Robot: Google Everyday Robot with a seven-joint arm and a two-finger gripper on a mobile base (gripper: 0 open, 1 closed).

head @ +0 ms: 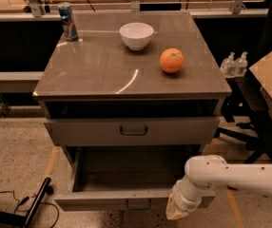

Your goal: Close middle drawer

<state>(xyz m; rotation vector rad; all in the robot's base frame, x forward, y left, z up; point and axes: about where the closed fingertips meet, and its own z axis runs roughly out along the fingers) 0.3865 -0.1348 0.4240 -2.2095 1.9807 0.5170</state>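
Note:
The middle drawer (102, 201) is the long grey drawer with a low front panel, pulled far out of the cabinet. Its small dark handle (138, 204) sits at the centre of the front. The inside looks empty. My gripper (176, 212) is at the end of the white arm (231, 175), which reaches in from the right. It sits low against the right end of the drawer's front panel, right of the handle.
Above, the taller-fronted drawer (79, 131) stands slightly out. On the cabinet top (102, 70) are a white bowl (136, 35), an orange (171, 61) and a can (68, 21). A dark chair (264, 118) and bottles (235, 63) are at the right. A black bar (34, 208) lies on the floor at the left.

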